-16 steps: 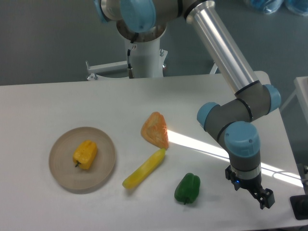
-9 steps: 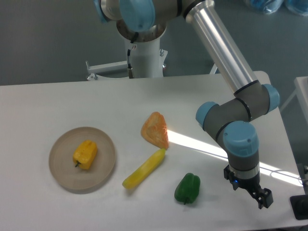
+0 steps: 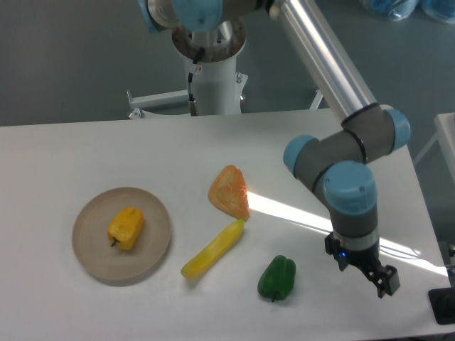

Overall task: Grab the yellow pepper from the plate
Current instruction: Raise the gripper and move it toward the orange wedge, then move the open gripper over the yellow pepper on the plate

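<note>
The yellow pepper (image 3: 126, 227) lies on the beige plate (image 3: 91, 259) at the table's left front, its dark stem pointing toward the camera. My gripper (image 3: 381, 281) hangs far off at the front right, well above the table. Only its dark fingertip end shows below the blue wrist, and I cannot make out whether the fingers are apart. Nothing is visible between them.
Between plate and gripper lie a long slim yellow vegetable (image 3: 212, 249), an orange wedge-shaped food piece (image 3: 229, 192) and a green bell pepper (image 3: 277, 278). A strip of sunlight crosses the white table (image 3: 85, 156). The arm's base column (image 3: 212, 78) stands at the back.
The wrist and gripper have shifted slightly left and the forearm has swung left with them. The pepper and the other items have not moved.
</note>
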Robot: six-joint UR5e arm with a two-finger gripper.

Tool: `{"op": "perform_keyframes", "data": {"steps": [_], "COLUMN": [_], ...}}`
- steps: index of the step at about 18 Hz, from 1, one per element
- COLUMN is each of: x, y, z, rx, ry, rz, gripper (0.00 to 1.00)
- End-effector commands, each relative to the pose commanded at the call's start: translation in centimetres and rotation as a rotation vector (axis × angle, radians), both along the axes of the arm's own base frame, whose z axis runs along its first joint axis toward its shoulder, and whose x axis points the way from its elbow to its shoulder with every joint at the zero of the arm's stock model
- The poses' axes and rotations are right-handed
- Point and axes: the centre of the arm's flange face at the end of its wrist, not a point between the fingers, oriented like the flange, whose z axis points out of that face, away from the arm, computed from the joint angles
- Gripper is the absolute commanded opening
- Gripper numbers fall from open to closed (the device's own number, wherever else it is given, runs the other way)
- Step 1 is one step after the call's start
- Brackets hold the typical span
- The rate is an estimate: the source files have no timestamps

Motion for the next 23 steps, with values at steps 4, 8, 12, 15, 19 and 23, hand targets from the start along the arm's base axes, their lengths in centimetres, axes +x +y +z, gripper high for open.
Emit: {"op": "perform_keyframes", "data": {"steps": [4, 8, 12, 15, 19, 23], "x": [3.8, 8.2, 13.0, 17.7, 23.2, 28.0], "y": [-2.7, -4.5, -5.3, -5.6, -4.8, -3.7], "z": [3.3, 6.5, 7.4, 7.7, 5.9, 4.3], "rx": [-0.007, 0.060, 0.148, 0.163, 0.142, 0.115], "ry": [-0.041, -0.132, -0.277, -0.332, -0.382, -0.421], "rz": [0.037, 0.142, 0.229, 0.275, 0.313, 0.331], "gripper": [1.00, 1.00, 1.00, 1.00, 1.00, 1.00]}}
